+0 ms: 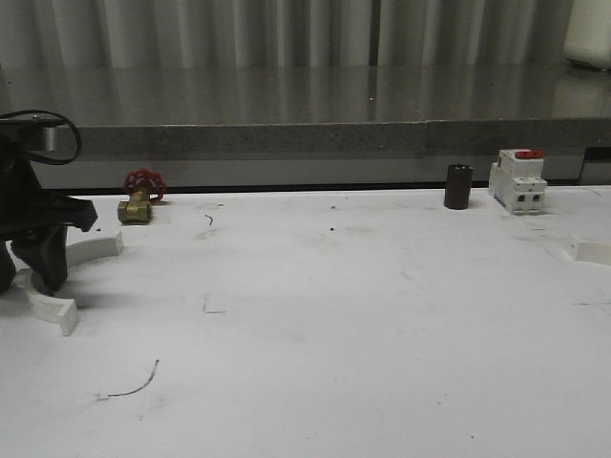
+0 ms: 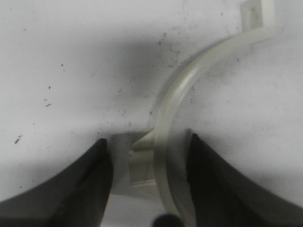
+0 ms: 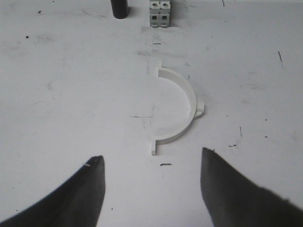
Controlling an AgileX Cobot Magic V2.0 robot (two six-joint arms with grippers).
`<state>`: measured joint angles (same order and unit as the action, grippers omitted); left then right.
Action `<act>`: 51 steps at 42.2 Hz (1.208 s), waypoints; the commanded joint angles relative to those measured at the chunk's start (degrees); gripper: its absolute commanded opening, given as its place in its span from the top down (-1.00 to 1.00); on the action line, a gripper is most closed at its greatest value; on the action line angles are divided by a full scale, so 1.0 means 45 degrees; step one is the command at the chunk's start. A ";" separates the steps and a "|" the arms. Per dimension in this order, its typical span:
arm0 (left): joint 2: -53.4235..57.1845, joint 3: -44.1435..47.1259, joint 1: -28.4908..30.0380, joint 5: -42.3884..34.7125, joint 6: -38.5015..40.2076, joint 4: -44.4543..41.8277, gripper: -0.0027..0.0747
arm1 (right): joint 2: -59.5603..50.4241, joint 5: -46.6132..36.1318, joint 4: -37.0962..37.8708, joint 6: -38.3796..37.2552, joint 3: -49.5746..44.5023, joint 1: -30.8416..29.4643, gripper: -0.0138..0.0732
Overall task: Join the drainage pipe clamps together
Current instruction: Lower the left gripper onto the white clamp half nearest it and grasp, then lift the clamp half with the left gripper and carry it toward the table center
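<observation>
pickup step: left pincer [image 2: 149,184] straddles one clamp [image 2: 165,142], fingers apart; right pincer [image 3: 151,189] (also apart) hovers over other clamp [image 3: 177,111]; next, close.

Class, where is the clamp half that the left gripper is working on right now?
In the front view it lies at the table's far left edge, the left clamp half straddled by the left gripper, with the brass valve behind it.
</observation>
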<state>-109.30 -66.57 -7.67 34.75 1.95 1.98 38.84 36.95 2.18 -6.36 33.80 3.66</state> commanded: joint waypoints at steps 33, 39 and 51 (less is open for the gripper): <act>0.0635 -0.2055 -0.2020 0.1100 0.1247 0.0129 0.86 | 0.0056 -0.0851 0.0137 0.0026 0.0418 -0.0100 -0.40; 0.0507 -0.3227 -0.3595 0.1525 0.2421 -0.0181 0.86 | 0.0056 -0.0851 0.0137 0.0026 0.0418 -0.0100 -0.40; -0.1351 -0.6511 -0.6434 0.4014 0.6865 -0.3463 0.85 | 0.0056 -0.0851 0.0137 0.0026 0.0418 -0.0100 -0.40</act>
<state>-115.74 -90.09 -33.42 49.92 27.17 -10.32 38.84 36.95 2.18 -6.36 33.80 3.66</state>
